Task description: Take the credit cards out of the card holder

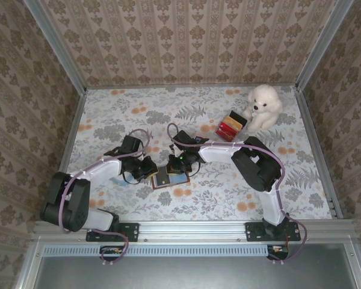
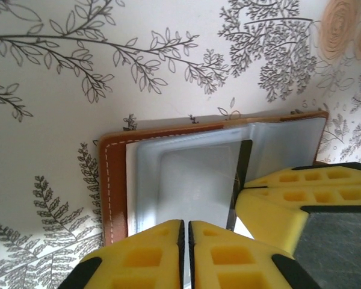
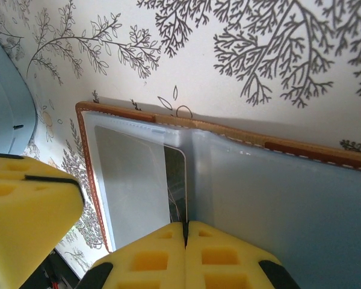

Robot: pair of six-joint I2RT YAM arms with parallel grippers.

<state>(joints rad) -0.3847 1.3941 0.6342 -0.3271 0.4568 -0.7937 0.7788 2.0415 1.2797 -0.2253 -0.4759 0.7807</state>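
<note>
left gripper (image 2: 186, 227) closing at the edge of the open card holder (image 1: 169, 177) mid-table, right gripper (image 3: 185, 229) clamped tight on its clear plastic sleeve (image 3: 277, 198), card (image 2: 198, 180) tucked inside, red box (image 1: 230, 127) and fluffy white toy dog (image 1: 262, 107) way back right

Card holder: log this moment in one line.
card holder: lying open | left gripper: closing at clear sleeve edge | right gripper: shut at sleeve fold | dark card: inside sleeve

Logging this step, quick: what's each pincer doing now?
Left pincer: closing at a sleeve of the card holder.
Right pincer: closed at the card holder; grip unclear.
</note>
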